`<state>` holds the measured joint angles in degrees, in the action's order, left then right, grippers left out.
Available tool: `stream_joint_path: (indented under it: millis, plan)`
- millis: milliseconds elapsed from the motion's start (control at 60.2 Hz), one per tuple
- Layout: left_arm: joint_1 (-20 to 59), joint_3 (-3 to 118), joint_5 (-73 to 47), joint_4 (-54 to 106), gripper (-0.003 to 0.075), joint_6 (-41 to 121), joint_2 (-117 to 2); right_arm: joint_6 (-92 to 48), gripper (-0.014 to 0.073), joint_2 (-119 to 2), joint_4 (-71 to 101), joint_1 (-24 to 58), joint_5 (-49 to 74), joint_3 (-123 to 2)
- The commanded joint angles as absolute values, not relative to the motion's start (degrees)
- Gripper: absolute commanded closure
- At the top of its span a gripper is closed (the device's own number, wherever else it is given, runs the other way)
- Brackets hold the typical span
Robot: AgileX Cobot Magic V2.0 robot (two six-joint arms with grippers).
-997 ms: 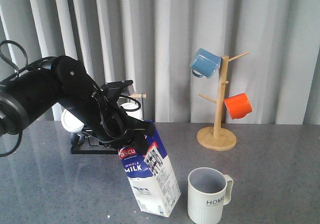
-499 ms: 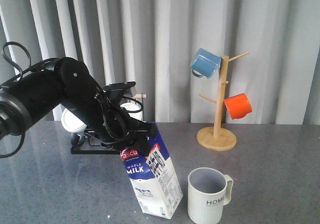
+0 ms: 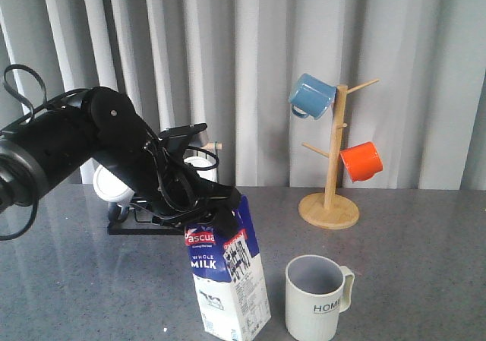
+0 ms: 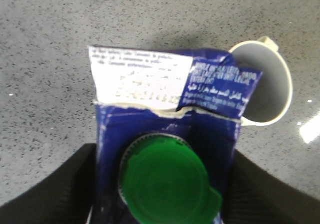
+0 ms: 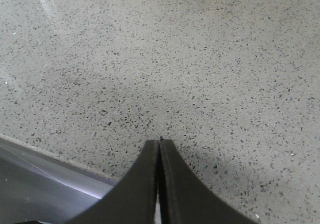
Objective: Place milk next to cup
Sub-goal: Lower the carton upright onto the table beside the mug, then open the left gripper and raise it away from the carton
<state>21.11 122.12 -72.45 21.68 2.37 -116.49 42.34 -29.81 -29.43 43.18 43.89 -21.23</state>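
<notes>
Milk (image 3: 228, 280): we see it lower centre of the front view, leaning slightly, just left of the cup (image 3: 317, 298).
Left pincer (image 3: 216, 212): opening around the carton's top.
Left wrist view: only here we see the green cap (image 4: 167, 185).
Right pincer (image 5: 159, 149): closed, empty, over the bare surface (image 5: 210, 74).

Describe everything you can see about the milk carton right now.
The milk is a tall blue-and-white gable-top carton with a red band, "WHOLE MILK" lettering, a cow drawing and a green round cap. It leans a little, its base on the grey table, left of the cup with a gap between. The left gripper is opening around its top.
</notes>
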Motion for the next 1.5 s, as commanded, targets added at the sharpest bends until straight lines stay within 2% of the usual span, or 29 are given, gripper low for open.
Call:
stream_joint_path:
  millis: [0,698,964,1147,1280,1363,1479]
  plan:
    - [21.44,123.71,-71.67,25.13,0.0258,1.74,-113.34,42.06,0.0598,-30.02,-31.44,43.20,41.23,-22.63]
    - [21.44,123.71,-71.67,26.33,0.0258,1.74,-106.79,42.06,0.0598,-30.02,-31.60,43.20,41.24,-22.63]
    - [21.44,123.71,-71.67,25.87,0.0277,1.87,-100.19,44.01,0.0598,-30.02,-35.02,43.20,41.78,-22.63]
    - [21.26,123.71,-71.67,21.73,0.0388,2.37,-92.91,52.97,0.0598,-30.02,-47.85,43.20,42.30,-22.63]
    - [21.26,123.71,-71.67,16.60,0.0575,2.37,-86.40,59.74,0.0598,-30.02,-56.23,43.20,42.30,-22.63]
    - [21.26,123.68,-71.67,13.52,0.0722,2.37,-82.08,62.09,0.0598,-30.02,-58.70,43.20,42.30,-22.63]
    - [21.26,122.44,-71.67,9.38,0.0729,2.37,-76.18,63.01,0.0598,-30.02,-59.82,43.20,42.25,-22.63]
